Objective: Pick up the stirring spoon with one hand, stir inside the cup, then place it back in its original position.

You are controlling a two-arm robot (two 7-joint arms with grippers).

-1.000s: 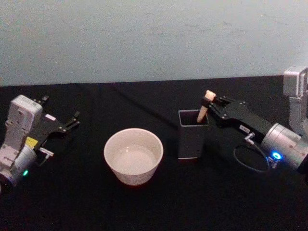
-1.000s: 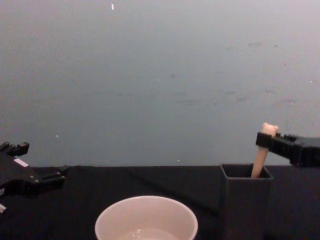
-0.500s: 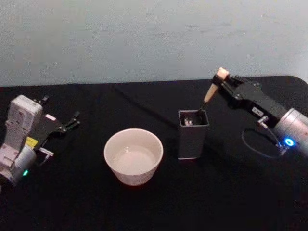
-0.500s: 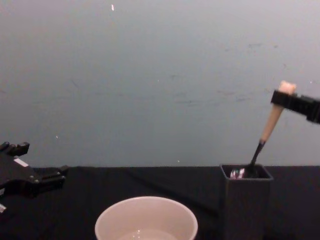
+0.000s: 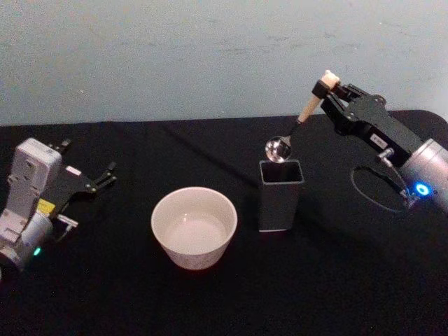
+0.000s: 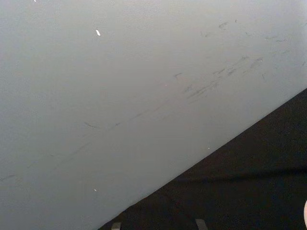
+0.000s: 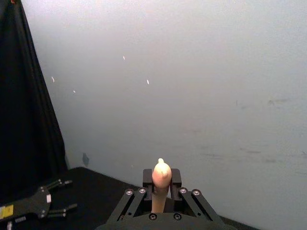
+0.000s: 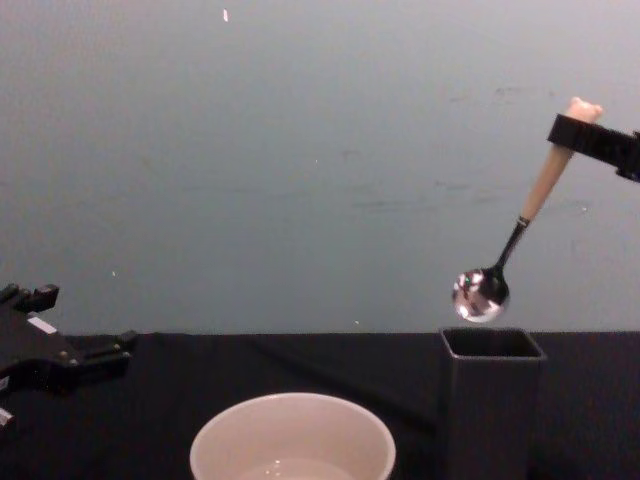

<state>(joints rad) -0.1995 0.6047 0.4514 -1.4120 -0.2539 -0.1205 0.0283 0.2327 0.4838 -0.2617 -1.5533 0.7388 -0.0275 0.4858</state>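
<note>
My right gripper is shut on the beige handle of the stirring spoon, near its top. The spoon hangs tilted in the air, its shiny bowl just above the mouth of the dark grey square holder. In the right wrist view the handle's top stands up between the fingers. The cream cup sits on the black table to the left of the holder. My left gripper rests open at the far left, well away from the cup.
A black cloth covers the table, which ends at a pale wall behind. A cable loop hangs under my right arm. Open table lies between the cup and my left arm.
My right gripper has lifted the spoon up and out of the dark holder; its bowl, inside the holder before, now hangs just above the rim. The left arm has not moved.
</note>
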